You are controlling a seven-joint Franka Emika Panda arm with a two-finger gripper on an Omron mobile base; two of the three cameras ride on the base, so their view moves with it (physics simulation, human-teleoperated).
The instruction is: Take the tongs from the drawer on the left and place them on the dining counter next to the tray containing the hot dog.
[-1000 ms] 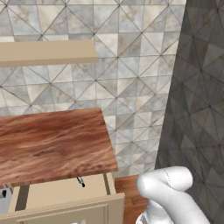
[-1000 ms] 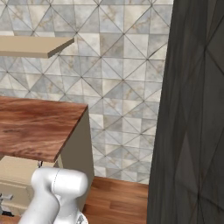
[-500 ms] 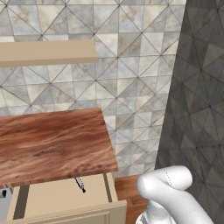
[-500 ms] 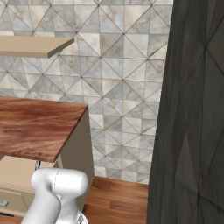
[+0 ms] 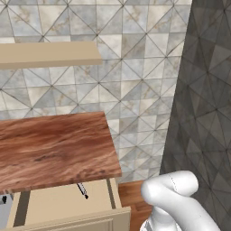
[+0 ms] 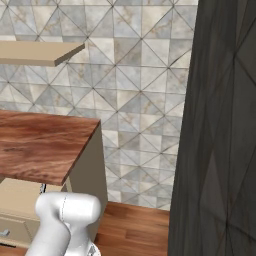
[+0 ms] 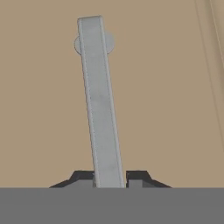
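- The drawer [image 5: 63, 205] stands pulled open under the wood counter [image 5: 54, 149]; its pale front fills the hand view.
- The drawer handle runs lengthwise straight away from the gripper [image 7: 110, 179], whose jaws are clamped on its near end.
- Their black tips [image 5: 85, 196] barely show; dining counter, tray and hot dog are hidden.

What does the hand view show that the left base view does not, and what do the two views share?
Hand view alone: the end effector shut on a flat silver bar, its dark fingertips pressed against the bar's sides, with a round mount behind the bar's far end.

Left base view alone: the wood-grain counter, a beige shelf, the tiled wall, the tongs lying in the drawer, and the white arm.

Shared: pale beige drawer wood.
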